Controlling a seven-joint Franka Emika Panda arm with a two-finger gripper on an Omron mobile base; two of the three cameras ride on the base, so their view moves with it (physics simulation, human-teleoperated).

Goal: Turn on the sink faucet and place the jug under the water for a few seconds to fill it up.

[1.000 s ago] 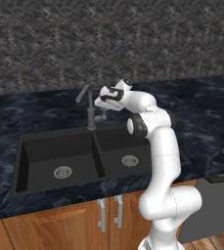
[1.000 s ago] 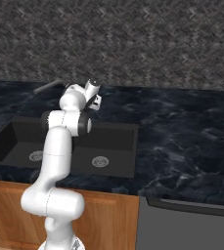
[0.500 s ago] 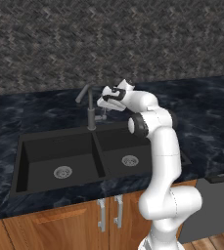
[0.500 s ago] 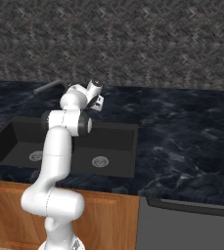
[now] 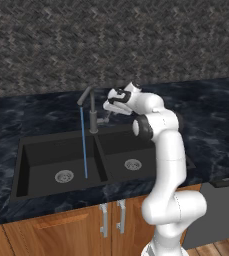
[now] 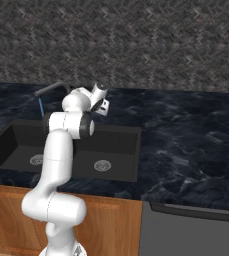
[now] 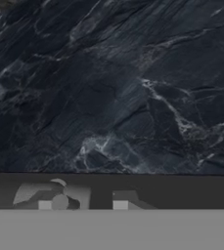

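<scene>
**Sink faucet**: slim dark metal, upright stem at centre of the left base view, spout angled toward lower left. Rigid, fixed; small side lever low on the stem, just beside the gripper. Lever judged light to move, best pushed at its free end.

**Water**: thin blue vertical stream, falling from the spout tip into the left basin, landing near the round drain. Faucet is on.

**Sink**: black, double basin, centre-left of the left base view; second drain in the right basin.

**Jug**: location cannot be told from these views. Judged, if glass-like as the task implies, stiff, smooth, breakable, heavier once filled; side handle or upper wall the likely hold.

**Gripper**: at the end of the white arm, just right of the faucet stem, holding nothing visible. Jaws look open; gap between the fingers.

**Surface**: dark veined marble counter, hard and glossy, probably slippery when wet.

**Room**: grey herringbone backsplash; wood cabinets below; grey appliance front at lower right of the right base view.
</scene>
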